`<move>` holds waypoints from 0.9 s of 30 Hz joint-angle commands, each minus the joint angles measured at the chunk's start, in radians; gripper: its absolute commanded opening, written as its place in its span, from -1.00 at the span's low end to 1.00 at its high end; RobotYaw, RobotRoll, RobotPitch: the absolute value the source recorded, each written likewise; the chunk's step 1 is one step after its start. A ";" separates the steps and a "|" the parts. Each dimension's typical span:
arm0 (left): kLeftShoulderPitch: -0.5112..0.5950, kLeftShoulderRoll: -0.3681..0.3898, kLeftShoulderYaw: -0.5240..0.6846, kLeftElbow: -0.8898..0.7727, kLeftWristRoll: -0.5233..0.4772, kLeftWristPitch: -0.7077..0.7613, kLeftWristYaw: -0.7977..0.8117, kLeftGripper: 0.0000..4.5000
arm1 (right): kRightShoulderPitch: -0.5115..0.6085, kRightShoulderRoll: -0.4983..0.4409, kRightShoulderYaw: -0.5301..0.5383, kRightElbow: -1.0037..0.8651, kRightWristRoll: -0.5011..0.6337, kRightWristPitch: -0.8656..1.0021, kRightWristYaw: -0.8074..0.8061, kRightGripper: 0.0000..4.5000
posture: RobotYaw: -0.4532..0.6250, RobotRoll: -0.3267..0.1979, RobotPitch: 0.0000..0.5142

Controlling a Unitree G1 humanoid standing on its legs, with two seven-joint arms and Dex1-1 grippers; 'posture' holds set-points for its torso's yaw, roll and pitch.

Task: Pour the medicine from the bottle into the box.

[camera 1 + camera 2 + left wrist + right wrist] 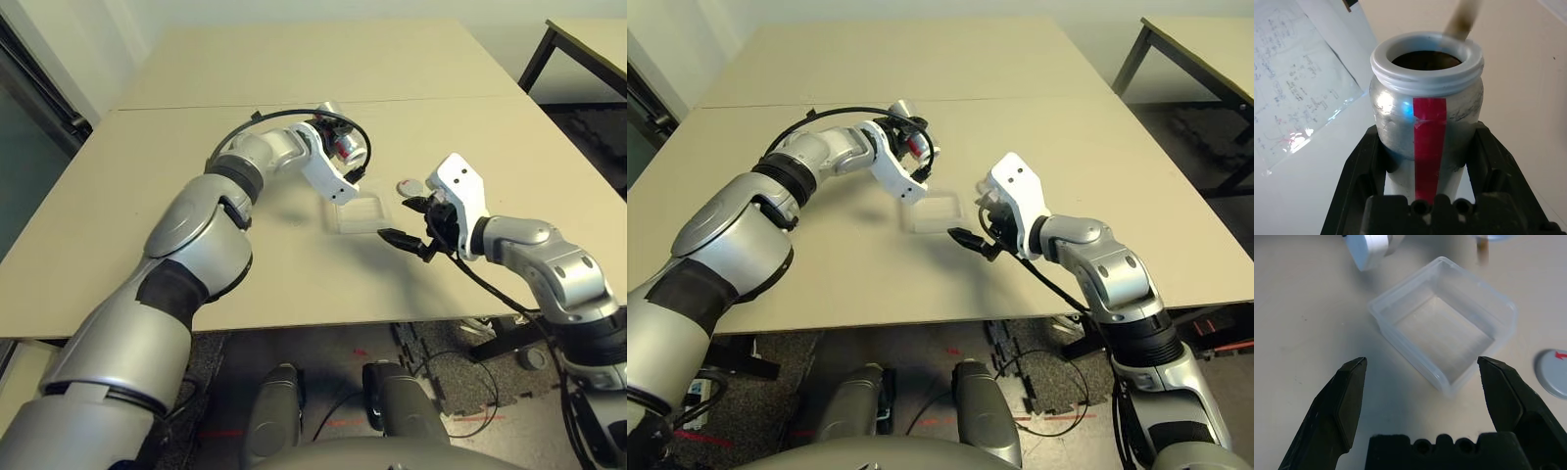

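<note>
The bottle [1426, 112], uncapped, is clamped in the left gripper [343, 147] and held tipped above the clear box [1442, 330], likely to drop the medicine inside. The right gripper [1420, 382], its fingers spread, waits beside the box, probably to steady it.

We are seeing the bottle [1426, 122], a small silver-grey cylinder with a red strip and a white threaded rim, sitting uncapped and tipped over the table above the box's far edge. The box [1442, 330], a shallow square tray of clear plastic, is lying flat on the tan table, looking empty. We are not making out the medicine.
</note>
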 commanded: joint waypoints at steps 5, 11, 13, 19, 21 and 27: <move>0.000 -0.003 0.041 0.011 -0.040 0.004 -0.016 0.10 | -0.013 0.002 -0.002 0.025 -0.012 -0.017 -0.002 1.00 | -0.32 0.25 -0.66; 0.033 -0.006 0.237 0.012 -0.238 -0.007 -0.137 0.10 | -0.016 0.005 0.000 0.046 -0.016 -0.032 -0.002 1.00 | -0.31 0.25 -0.65; 0.053 -0.011 0.371 0.010 -0.375 0.021 -0.218 0.10 | -0.019 0.007 -0.003 0.054 -0.016 -0.038 -0.004 1.00 | -0.31 0.25 -0.65; 0.121 -0.030 0.825 -0.016 -0.817 0.216 -0.387 0.10 | -0.024 0.007 -0.010 0.064 -0.014 -0.046 -0.006 1.00 | -0.29 0.25 -0.67; 0.142 -0.029 0.928 -0.028 -0.912 0.262 -0.390 0.10 | -0.025 0.006 -0.011 0.071 -0.014 -0.050 -0.004 1.00 | -0.27 0.25 -0.68; 0.217 -0.029 1.079 -0.059 -1.047 0.327 -0.359 0.10 | -0.035 0.005 -0.010 0.099 -0.010 -0.072 0.013 1.00 | -0.23 0.25 -0.68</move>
